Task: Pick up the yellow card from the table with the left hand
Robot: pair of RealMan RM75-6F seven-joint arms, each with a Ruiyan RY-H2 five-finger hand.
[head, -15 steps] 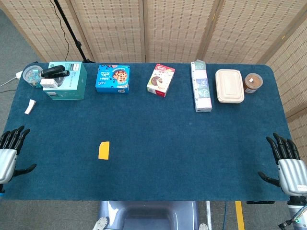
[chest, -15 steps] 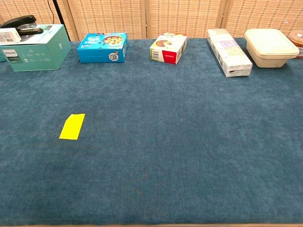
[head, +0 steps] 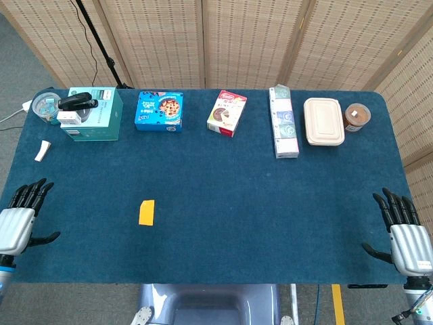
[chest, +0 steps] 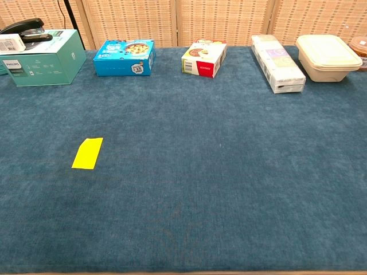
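Note:
The yellow card (head: pixel 146 212) lies flat on the blue table (head: pixel 223 176), front left of the middle; the chest view shows the card (chest: pixel 88 153) at the left. My left hand (head: pixel 21 218) hovers at the table's left front edge, well left of the card, fingers spread and holding nothing. My right hand (head: pixel 403 231) stands at the right front corner, fingers apart and empty. Neither hand shows in the chest view.
Along the back edge stand a teal box (head: pixel 95 114) with a black stapler (head: pixel 76 102) on it, a blue cookie box (head: pixel 160 111), a red-and-white box (head: pixel 226 113), a long pale box (head: pixel 284 120), a beige lidded container (head: pixel 323 121) and a brown cup (head: pixel 356 116). A small white item (head: pixel 43 150) lies at the far left.
My left hand has shifted a little to the right, toward the card. The right hand has hardly moved. The card has not moved.

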